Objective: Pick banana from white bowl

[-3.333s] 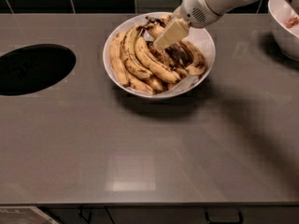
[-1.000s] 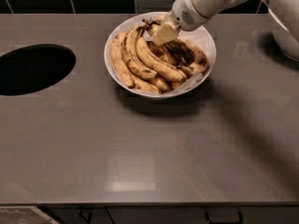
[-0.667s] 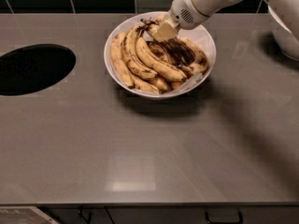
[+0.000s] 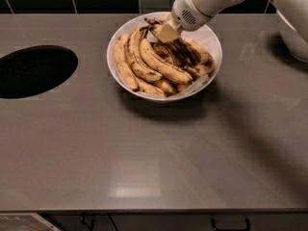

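The white bowl (image 4: 208, 37) with a paper liner stands at the back middle of the grey counter, full of several bananas. The banana (image 4: 185, 56) with the largest black-brown patch lies on the right side of the pile, dark along its upper length. My gripper (image 4: 166, 32) reaches in from the upper right on the white arm. Its beige fingers are down at the back of the pile, by the dark stem ends. Yellower speckled bananas (image 4: 156, 61) lie to the left of it.
A large round black hole (image 4: 33, 71) is cut into the counter (image 4: 154, 148) at the left. A second white bowl (image 4: 296, 40) shows partly at the right edge, behind my arm. Dark tiled wall runs along the back. Cabinet handles show below the front edge.
My gripper has shifted slightly left over the bowl, staying near the stem ends at the back. The bananas have shifted slightly.
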Robot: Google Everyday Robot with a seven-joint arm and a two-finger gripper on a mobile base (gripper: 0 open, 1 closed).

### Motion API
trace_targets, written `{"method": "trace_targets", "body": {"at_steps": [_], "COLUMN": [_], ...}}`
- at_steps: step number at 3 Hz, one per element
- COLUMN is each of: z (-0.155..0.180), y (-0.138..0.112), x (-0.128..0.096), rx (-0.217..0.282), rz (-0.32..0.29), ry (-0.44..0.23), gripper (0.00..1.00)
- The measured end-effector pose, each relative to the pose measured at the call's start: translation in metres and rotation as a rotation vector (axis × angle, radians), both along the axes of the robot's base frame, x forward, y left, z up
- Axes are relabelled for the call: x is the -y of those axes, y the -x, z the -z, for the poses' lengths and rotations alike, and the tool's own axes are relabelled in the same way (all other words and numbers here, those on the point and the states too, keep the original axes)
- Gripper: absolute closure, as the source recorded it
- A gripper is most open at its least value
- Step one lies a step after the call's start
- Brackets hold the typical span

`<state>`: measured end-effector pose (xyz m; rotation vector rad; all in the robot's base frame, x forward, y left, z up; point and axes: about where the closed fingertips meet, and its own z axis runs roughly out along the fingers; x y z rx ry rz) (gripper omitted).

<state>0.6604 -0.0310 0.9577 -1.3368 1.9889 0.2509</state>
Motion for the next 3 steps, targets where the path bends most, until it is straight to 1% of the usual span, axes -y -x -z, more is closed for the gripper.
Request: {"method": "trace_targets", "body": {"at_steps": [2, 3], "z": [-0.047, -0.064], "y": [0.019, 0.027], "x": [-0.017, -0.026], "rx": [0.077, 0.101], "rz": [-0.045, -0.069], "ry": [0.022, 0.043], "gripper": [1.00, 1.00]}}
